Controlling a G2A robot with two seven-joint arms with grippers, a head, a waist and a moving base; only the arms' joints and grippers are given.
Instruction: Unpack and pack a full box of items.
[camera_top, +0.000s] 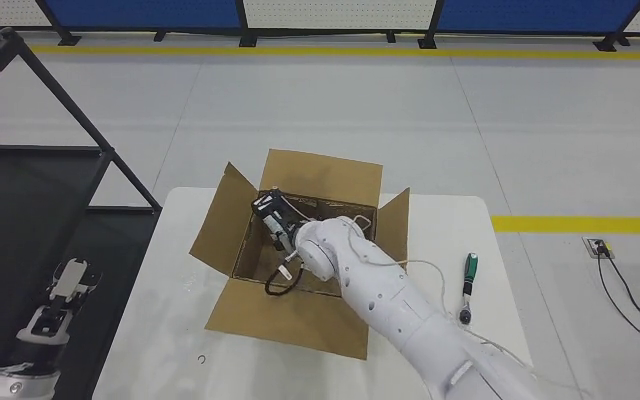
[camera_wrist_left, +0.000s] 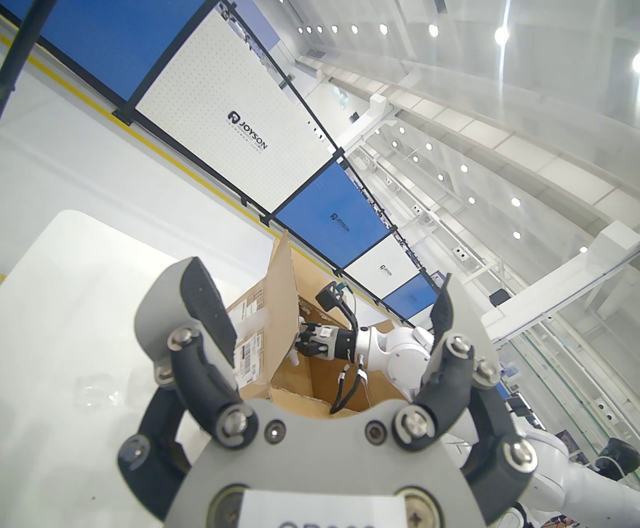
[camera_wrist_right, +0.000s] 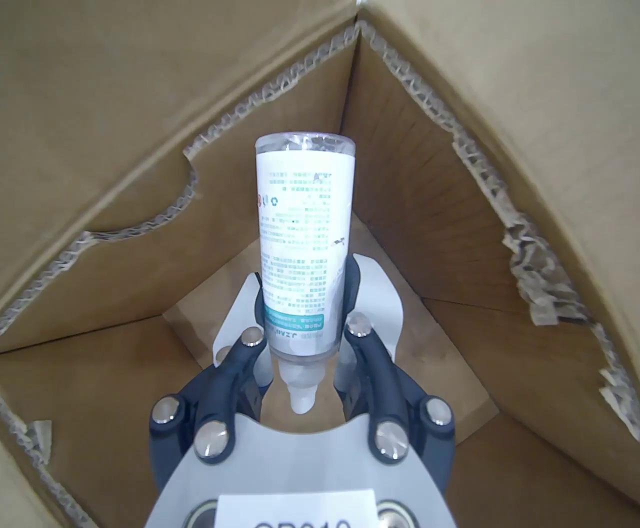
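Note:
An open cardboard box (camera_top: 300, 318) stands mid-table with its flaps spread. My right arm reaches down into it from the near right. My right gripper (camera_wrist_right: 305, 287) is shut on a clear bottle with a white printed label (camera_wrist_right: 300, 235), held nozzle toward the wrist inside a corner of the box (camera_wrist_right: 425, 225). From the left wrist view the box (camera_wrist_left: 280, 300) and the right wrist (camera_wrist_left: 320, 342) show beyond my left gripper (camera_wrist_left: 325, 310), which is open, holds nothing and is held high beside the table's left side (camera_top: 60, 295).
A green-handled tool (camera_top: 467, 285) lies on the white table (camera_top: 160, 330) right of the box, with a thin white cable near it. A black frame (camera_top: 90, 150) stands off the left edge. A small clear scrap (camera_wrist_left: 95, 395) lies on the tabletop.

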